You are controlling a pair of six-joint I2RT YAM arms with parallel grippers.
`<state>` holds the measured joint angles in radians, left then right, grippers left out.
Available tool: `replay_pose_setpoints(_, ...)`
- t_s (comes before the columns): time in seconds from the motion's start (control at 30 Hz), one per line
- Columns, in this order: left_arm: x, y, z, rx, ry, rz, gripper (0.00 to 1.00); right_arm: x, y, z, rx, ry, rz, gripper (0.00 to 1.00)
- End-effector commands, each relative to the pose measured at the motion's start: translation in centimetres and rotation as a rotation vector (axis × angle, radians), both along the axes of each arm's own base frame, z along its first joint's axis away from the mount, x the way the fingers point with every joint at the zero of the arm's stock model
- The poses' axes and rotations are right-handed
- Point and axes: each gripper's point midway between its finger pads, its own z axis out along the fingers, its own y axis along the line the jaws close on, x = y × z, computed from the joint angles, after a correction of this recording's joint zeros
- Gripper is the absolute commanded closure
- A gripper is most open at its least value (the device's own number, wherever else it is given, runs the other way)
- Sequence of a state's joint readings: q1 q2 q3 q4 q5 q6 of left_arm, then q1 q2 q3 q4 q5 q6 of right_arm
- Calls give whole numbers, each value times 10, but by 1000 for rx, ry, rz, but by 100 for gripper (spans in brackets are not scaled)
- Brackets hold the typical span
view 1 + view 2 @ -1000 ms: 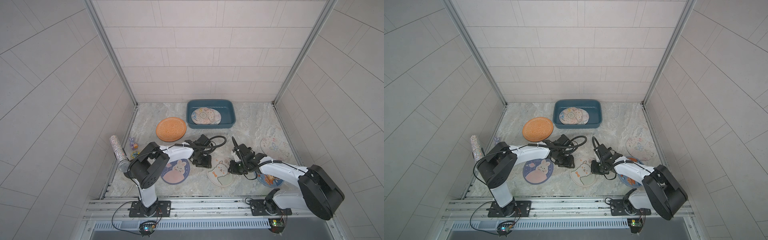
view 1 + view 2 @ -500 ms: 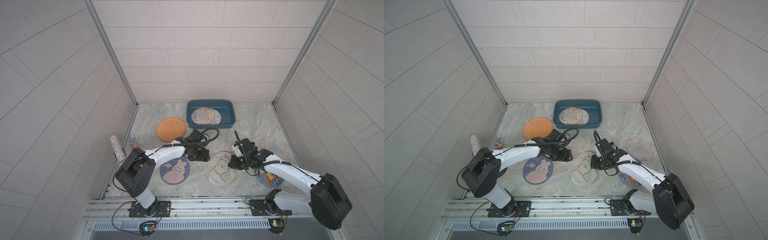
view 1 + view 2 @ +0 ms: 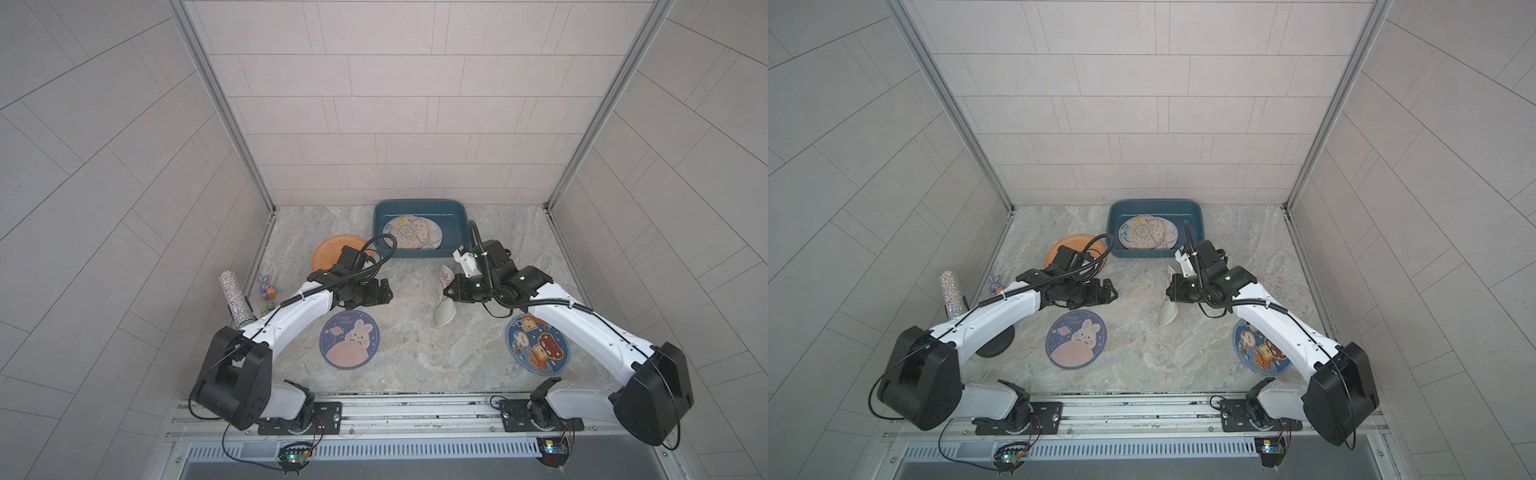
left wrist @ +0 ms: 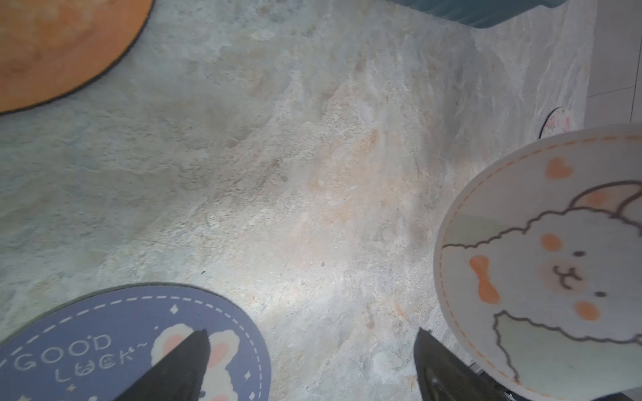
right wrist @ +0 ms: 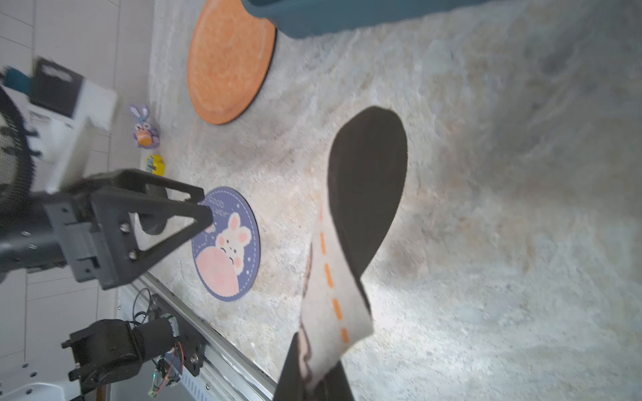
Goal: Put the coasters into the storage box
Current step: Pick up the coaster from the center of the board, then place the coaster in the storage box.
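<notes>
The right end effector [image 3: 448,293] pinches the rim of the cream lamb coaster [image 3: 443,315], which hangs on edge and bends, its low edge close to the worktop [image 3: 415,353]. It is better to lift it first, then carry it over the wall of the storage box [image 3: 378,226] and release low. The left end effector [image 3: 383,293] is spread and empty.

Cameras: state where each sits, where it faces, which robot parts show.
Both top views: high in front, looking down on grey stone tabletop; left arm, right arm whole.
Left wrist: above open left gripper, facing down; fingertips show.
Right wrist: behind right gripper, shut on thin cream round animal coaster; left gripper shows.
Wrists share: navy round rabbit coaster.
</notes>
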<state>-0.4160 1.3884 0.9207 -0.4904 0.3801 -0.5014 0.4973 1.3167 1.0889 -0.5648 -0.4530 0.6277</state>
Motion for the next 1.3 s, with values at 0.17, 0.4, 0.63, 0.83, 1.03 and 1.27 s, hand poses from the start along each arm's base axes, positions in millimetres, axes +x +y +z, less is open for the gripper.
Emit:
replay_pose_setpoints(0.17,-5,29,-3,20,13,43,0,56,30,49,43,-127,48,100)
replay_pose_setpoints(0.4,-8,46,-4,21,14,90,0,115,60,74,103,-226,51,100)
replay_pose_setpoints(0.63,-10,62,-8,27,23,131,0,176,93,91,187,-301,64,100)
replay_pose_setpoints(0.83,-8,69,-11,32,30,159,0,233,104,65,190,-292,18,100)
replay_pose_setpoints(1.03,-11,78,-14,60,41,196,0,287,81,9,181,-203,-79,100)
replay_pose_setpoints(1.27,-17,92,-15,119,50,252,0,312,20,-67,27,-47,-185,100)
